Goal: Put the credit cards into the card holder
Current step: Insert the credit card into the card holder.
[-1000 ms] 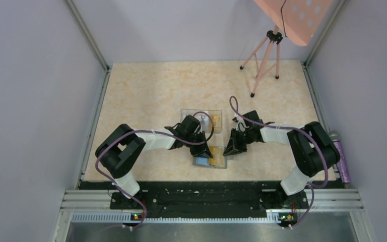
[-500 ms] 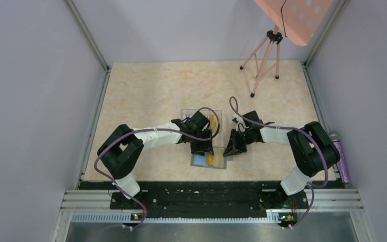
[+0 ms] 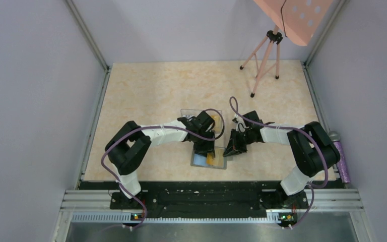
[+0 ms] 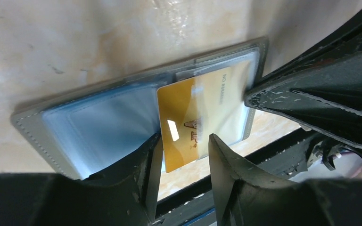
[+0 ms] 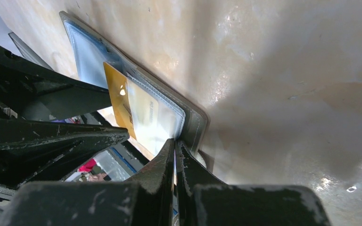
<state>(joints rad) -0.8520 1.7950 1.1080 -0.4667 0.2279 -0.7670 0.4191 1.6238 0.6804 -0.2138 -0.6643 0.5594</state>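
The card holder [image 4: 99, 122] lies open at 6 o'clock on the tabletop [image 3: 156, 91], one orange card [image 4: 188, 117] half-seated in a slot. Left pincer [image 4: 184, 137]: half open, holding nothing. Right pincer [image 5: 175, 143]: closed, pinning the holder's edge. Insertion incomplete.

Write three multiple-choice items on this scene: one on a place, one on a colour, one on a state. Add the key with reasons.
1. Where is the card?
A. partly in a slot of the wallet
B. clear of the wallet
C. under the wallet

2. The wallet's inside is:
A. red
B. light blue
C. green

3. The right claw is:
A. shut
B. wide open
C. out of view

Key:
1 A, one end of the card sits under the clear slot while the other sticks out.
2 B, the lining shows pale blue.
3 A, it shows no gap, closed tight at the wallet's edge.
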